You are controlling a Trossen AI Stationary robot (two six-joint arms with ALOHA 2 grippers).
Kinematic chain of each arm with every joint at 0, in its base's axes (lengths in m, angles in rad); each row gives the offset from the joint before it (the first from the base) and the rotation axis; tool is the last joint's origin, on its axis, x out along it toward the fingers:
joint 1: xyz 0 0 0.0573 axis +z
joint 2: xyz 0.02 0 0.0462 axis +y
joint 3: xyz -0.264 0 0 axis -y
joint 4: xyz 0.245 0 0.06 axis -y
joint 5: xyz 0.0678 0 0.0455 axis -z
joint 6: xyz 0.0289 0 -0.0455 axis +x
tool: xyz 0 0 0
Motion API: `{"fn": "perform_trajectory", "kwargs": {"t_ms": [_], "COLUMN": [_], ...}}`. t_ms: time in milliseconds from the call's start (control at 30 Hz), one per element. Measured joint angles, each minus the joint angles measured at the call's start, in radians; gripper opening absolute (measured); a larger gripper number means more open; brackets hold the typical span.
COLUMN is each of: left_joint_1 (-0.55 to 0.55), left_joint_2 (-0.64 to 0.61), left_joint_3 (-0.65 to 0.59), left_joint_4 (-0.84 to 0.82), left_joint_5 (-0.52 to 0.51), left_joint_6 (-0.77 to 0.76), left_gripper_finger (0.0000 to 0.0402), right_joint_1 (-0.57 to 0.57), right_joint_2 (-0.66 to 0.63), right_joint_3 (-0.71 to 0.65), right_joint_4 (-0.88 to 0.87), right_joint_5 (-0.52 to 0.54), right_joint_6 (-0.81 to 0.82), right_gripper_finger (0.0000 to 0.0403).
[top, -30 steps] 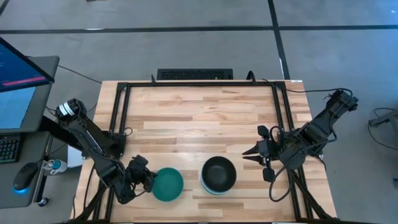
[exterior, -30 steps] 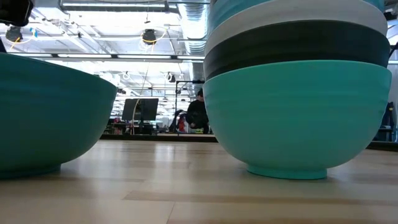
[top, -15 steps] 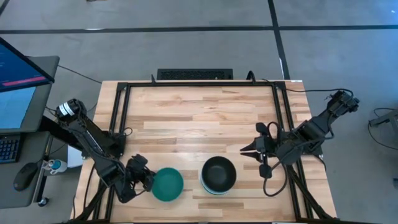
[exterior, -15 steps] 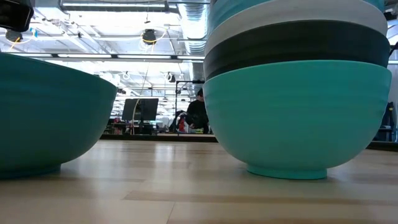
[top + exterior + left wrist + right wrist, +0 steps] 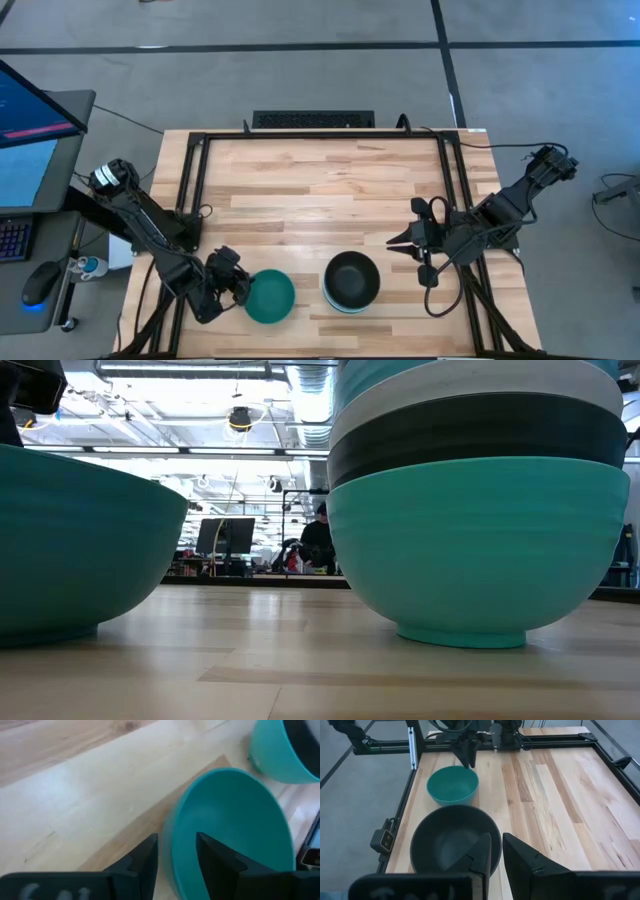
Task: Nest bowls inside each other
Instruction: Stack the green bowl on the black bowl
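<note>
A darker teal-green bowl [image 5: 270, 297] stands alone on its foot near the table's front edge; it also shows in the low view [image 5: 80, 550]. To its right stands a stack of nested bowls [image 5: 351, 281]. A black bowl [image 5: 455, 845] is on top, and cyan, black and white rims show in the low view [image 5: 480, 510]. My left gripper [image 5: 175, 840] is open at the teal bowl's left rim [image 5: 170, 850], one finger outside and one inside, with a gap still showing. My right gripper [image 5: 392, 243] is slightly open and empty, to the right of the stack.
A black metal frame [image 5: 190, 180] borders the wooden table top [image 5: 320, 190] on its left, far and right sides. The far half of the table is bare wood. A person sits far off in the room behind [image 5: 318, 545].
My left gripper has come down a little at the teal bowl's left rim. The bowls have kept still.
</note>
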Motion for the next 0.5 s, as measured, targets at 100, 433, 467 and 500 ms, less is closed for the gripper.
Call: {"fn": "perform_trajectory", "kwargs": {"t_ms": [100, 433, 467, 500], "left_joint_1": [0.011, 0.014, 0.016, 0.018], "left_joint_2": [0.0, 0.053, 0.065, 0.075], "left_joint_3": [0.0, 0.0, 0.0, 0.0], "left_joint_4": [0.001, 0.004, 0.005, 0.005], "left_joint_5": [0.03, 0.047, 0.05, 0.052], "left_joint_6": [0.016, 0.009, -0.001, -0.01], "left_gripper_finger": [0.0126, 0.0126, 0.0126, 0.0126], "right_joint_1": [0.0, 0.0, 0.0, 0.0], "right_joint_2": [0.0, 0.0, 0.0, 0.0], "right_joint_3": [0.0, 0.0, 0.0, 0.0], "right_joint_4": [0.0, 0.0, 0.0, 0.0], "right_joint_5": [0.0, 0.0, 0.0, 0.0], "right_joint_6": [0.0, 0.0, 0.0, 0.0], "right_gripper_finger": [0.0071, 0.0071, 0.0071, 0.0071]}}
